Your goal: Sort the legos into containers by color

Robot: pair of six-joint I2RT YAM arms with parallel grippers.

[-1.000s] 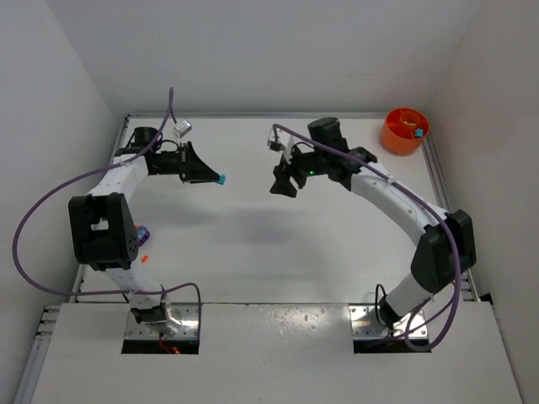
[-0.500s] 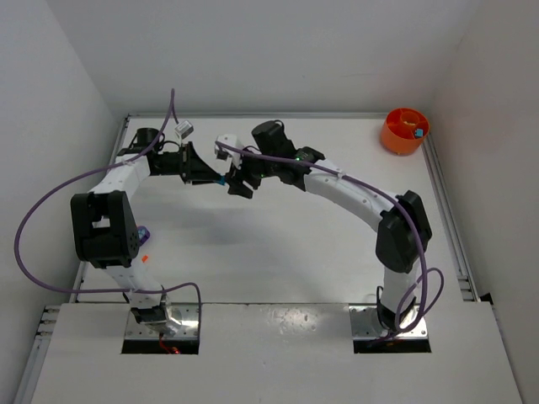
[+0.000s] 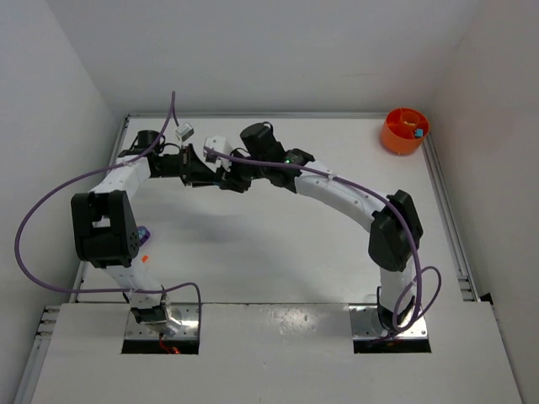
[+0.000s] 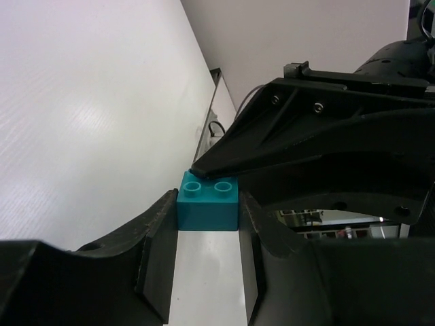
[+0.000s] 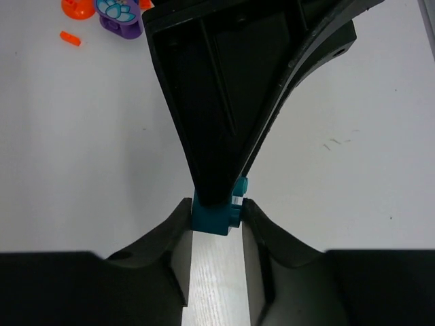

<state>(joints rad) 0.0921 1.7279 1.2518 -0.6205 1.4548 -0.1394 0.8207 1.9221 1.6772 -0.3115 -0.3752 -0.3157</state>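
A cyan lego (image 4: 207, 204) is held in the air between both grippers at the table's back left. My left gripper (image 4: 208, 212) is shut on its sides. My right gripper (image 5: 216, 219) meets it head-on, and its fingertips touch the same cyan lego (image 5: 216, 214) on both sides. In the top view the left gripper (image 3: 209, 175) and right gripper (image 3: 229, 178) are nose to nose, and the lego is hidden between them. The round orange container (image 3: 396, 139) stands at the back right corner with a small blue lego (image 3: 418, 132) inside.
A purple lego (image 3: 143, 231) and a small orange lego (image 3: 145, 259) lie by the left arm's base. In the right wrist view a purple piece with a flower print (image 5: 122, 17) and orange bits (image 5: 70, 38) lie on the table beyond the left gripper.
My right arm has swung left from the table's middle to the left gripper, and its fingers have come around the cyan lego. The left gripper has stayed put, holding the lego.
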